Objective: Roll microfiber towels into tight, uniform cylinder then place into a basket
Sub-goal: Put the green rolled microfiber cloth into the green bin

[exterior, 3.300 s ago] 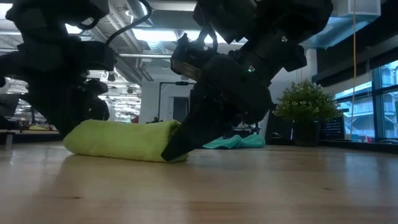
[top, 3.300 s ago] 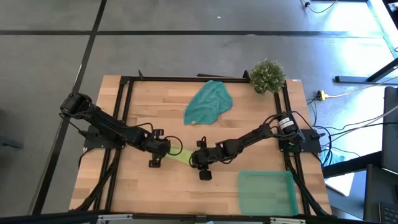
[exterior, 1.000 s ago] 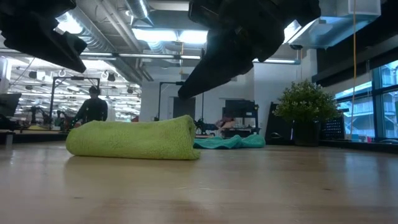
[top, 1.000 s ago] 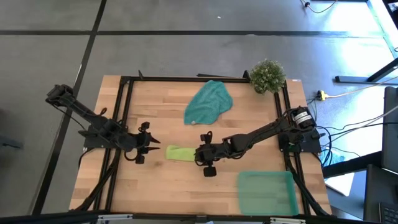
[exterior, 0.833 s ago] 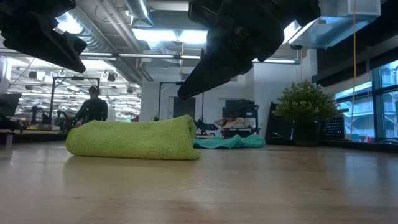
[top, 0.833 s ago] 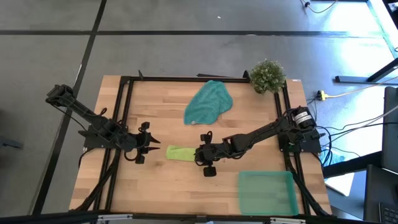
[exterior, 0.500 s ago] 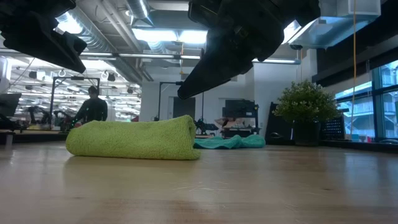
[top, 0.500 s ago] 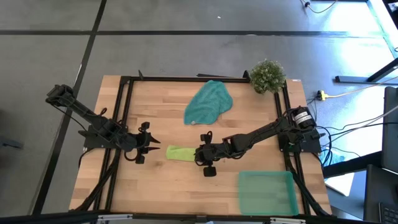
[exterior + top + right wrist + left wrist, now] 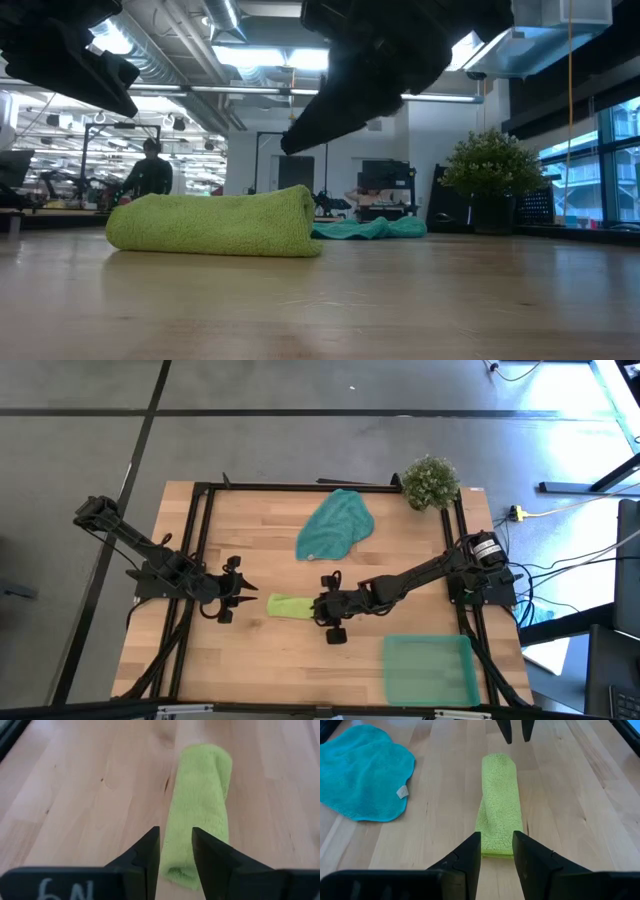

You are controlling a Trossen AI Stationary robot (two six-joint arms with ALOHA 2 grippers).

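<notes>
A: Two arms stood off the lime roll. Left gripper hung just off its left end, jaws a narrow slot, nothing in them.

B: And the roll itself?

A: Mid-table, lying flat, one end a bit looser. Soft, light pile; likely to spring open if pinched at one layer. Best taken across the middle, both layers squeezed.

B: Right side?

A: Right gripper hovered above the roll's right end, fingers narrowly parted, empty. Teal towel lay unrolled toward the back; basket sat at the front right, well apart.
</notes>
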